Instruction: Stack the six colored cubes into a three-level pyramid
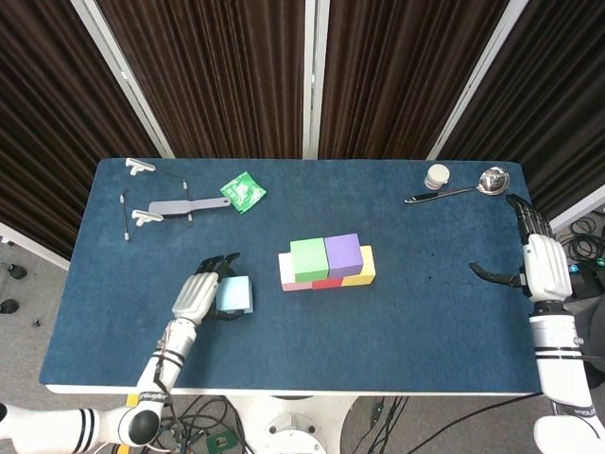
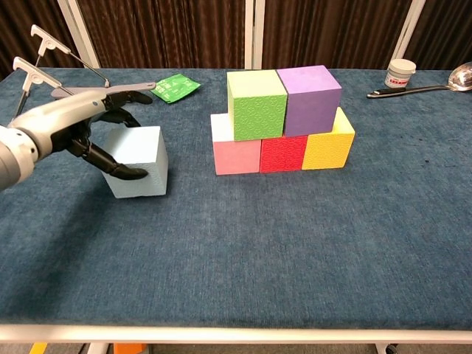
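Dark curtains back the blue table (image 1: 454,312). Left hand (image 2: 70,125) cups the pale cube (image 2: 140,162) left of the stack (image 2: 284,122), fingers wrapping opposite faces; it looks light, rigid, textured.

Six cubes (image 1: 326,262), two hands (image 1: 196,295), one spoon (image 1: 463,187), one jar (image 1: 437,176).

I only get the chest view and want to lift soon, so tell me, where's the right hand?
Observer: The right hand hangs at the table's right edge, nearer the robot than the spoon, fingers apart, holding nothing.
Operator: Do the left fingers reach behind the blue cube?
Observer: In the head view, yes. The left hand comes in from the blue cube's left, fingers past its far edge and thumb on the near side.
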Robot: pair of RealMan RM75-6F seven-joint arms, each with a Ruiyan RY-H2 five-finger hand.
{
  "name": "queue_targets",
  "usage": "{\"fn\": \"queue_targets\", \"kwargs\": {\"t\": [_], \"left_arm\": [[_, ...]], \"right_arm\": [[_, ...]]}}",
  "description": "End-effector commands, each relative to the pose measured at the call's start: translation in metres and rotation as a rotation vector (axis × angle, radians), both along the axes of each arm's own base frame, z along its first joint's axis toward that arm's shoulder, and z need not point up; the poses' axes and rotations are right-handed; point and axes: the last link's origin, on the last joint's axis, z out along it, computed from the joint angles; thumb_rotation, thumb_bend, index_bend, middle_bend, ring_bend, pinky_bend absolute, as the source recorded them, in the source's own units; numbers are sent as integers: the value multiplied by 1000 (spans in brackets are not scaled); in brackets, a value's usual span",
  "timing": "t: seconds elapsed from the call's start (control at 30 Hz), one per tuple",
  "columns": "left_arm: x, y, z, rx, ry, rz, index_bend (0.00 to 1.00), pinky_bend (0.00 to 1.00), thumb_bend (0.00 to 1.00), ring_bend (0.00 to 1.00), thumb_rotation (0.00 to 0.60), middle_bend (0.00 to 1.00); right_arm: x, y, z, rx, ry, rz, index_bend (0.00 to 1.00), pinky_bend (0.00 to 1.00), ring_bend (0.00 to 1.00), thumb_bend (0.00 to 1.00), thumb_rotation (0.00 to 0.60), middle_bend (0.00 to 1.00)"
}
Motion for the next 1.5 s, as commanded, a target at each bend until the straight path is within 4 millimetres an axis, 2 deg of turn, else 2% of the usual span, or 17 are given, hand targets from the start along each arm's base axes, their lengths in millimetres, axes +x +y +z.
{"fn": "queue_targets", "kwargs": {"t": [0.03, 0.2, 0.27, 0.33, 0.4, 0.5, 0.67, 0.77, 1.0, 1.2, 1.5], "left_arm": [[3, 5, 16, 30, 21, -12, 87, 0, 236, 80, 600, 516], [13, 20, 56, 122, 8, -14, 87, 0, 236, 80, 600, 516], [22, 26, 78, 155, -10, -17, 86, 0, 236, 80, 600, 516], [32, 29, 92, 158, -50, -14, 86, 0, 236, 80, 600, 516], [47, 30, 104, 141, -120, -5, 86, 0, 236, 88, 600, 518], [66, 32, 110, 106, -177, -4, 86, 0, 237, 94, 600, 519], [105, 40, 105, 82, -212, -44, 86, 0, 237, 94, 600, 511], [137, 44, 93, 53, -226, -69, 86, 0, 237, 94, 600, 511], [190, 53, 62, 10, -197, -91, 85, 0, 236, 106, 600, 512], [209, 66, 40, 4, -177, -73, 86, 0, 236, 106, 600, 514], [207, 75, 22, -12, -161, -12, 85, 0, 236, 110, 600, 517]], "right_arm": [[0, 0, 1, -3, 1, 3, 0, 0, 0, 0, 600, 28], [1, 3, 4, -12, 3, 5, 0, 0, 0, 0, 600, 29], [0, 4, 7, -20, 1, 2, 0, 0, 0, 0, 600, 29], [-1, 5, 9, -27, 1, -1, 0, 0, 0, 0, 600, 29], [-1, 5, 11, -37, 0, -7, 0, 0, 0, 0, 600, 30], [1, 4, 14, -55, -3, -13, 0, 0, 0, 0, 600, 32], [9, 2, 15, -75, 2, -15, 0, 0, 0, 0, 600, 37], [14, 1, 15, -75, 10, -21, 0, 0, 0, 0, 600, 38], [27, 0, 22, -107, -8, -24, 0, 0, 0, 0, 600, 38], [25, 3, 23, -101, -15, -37, 0, 0, 0, 0, 600, 38], [5, 3, 20, -88, -48, -68, 0, 0, 0, 0, 600, 36]]}}
